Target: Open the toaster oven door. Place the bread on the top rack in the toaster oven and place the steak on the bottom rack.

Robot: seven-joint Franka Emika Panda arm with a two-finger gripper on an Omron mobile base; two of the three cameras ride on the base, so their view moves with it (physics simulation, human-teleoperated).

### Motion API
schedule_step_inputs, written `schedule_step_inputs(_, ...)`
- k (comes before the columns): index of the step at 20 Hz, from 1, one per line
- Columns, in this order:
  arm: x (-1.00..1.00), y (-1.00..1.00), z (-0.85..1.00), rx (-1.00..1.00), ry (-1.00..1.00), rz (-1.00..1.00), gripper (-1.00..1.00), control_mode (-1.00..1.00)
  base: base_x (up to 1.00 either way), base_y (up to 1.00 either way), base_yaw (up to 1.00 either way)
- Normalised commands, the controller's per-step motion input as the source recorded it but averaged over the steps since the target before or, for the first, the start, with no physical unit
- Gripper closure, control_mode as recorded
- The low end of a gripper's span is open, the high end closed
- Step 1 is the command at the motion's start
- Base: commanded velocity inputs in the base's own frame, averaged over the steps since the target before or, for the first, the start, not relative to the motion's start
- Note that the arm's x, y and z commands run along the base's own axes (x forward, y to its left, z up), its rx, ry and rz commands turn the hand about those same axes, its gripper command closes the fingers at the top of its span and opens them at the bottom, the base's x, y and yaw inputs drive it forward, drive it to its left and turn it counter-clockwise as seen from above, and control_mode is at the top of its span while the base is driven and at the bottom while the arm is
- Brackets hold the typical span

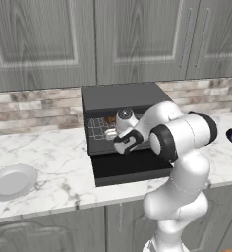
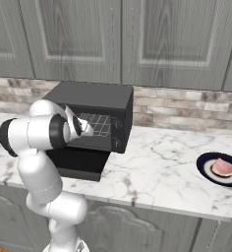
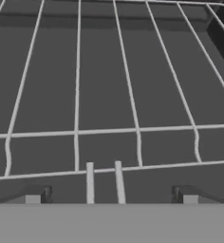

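One marble desk (image 1: 54, 157) runs under grey wall cabinets (image 1: 137, 34) and a brick backsplash (image 2: 187, 108). One black toaster oven (image 2: 96, 98) stands on it at the wall, its door (image 1: 130, 167) folded down flat towards the desk's front edge. Inside the oven, a silver wire rack (image 3: 109, 95) shows close under the hand camera, with a small wire loop at its front centre, so it looks to be the bottom rack. The arm reaches into the oven mouth and blocks much of it. Two plates lie on the desk: an empty grey one (image 1: 12, 181) to the left and a dark one (image 2: 221, 170) to the right, well apart from the oven, carrying one pinkish steak (image 2: 222, 167). A small brown piece (image 1: 109, 119), probably the bread, sits deep inside the oven. The tool (image 3: 109, 197) has its tips spread wide, holding nothing.
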Motion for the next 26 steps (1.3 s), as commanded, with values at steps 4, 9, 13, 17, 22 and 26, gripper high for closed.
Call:
schedule_step_inputs(4,0.38,0.02,-0.33,0.0,0.0,0.0,-1.0,-1.0,0.0,0.0,0.0)
schedule_step_inputs(9,0.43,0.0,-0.2,0.01,0.0,0.0,-1.0,-1.0,0.0,0.0,0.0)
schedule_step_inputs(13,0.25,0.0,-0.01,0.01,0.0,0.0,1.0,-1.0,0.0,0.0,0.0)
schedule_step_inputs(17,0.0,0.0,0.0,0.04,0.03,0.0,1.0,-1.0,0.0,0.0,0.0)
schedule_step_inputs(22,-0.27,0.0,0.02,0.02,0.0,0.0,1.0,-1.0,0.0,0.0,0.0)
schedule_step_inputs(26,-0.7,0.0,0.0,0.02,0.0,0.0,1.0,-1.0,0.0,0.0,0.0)
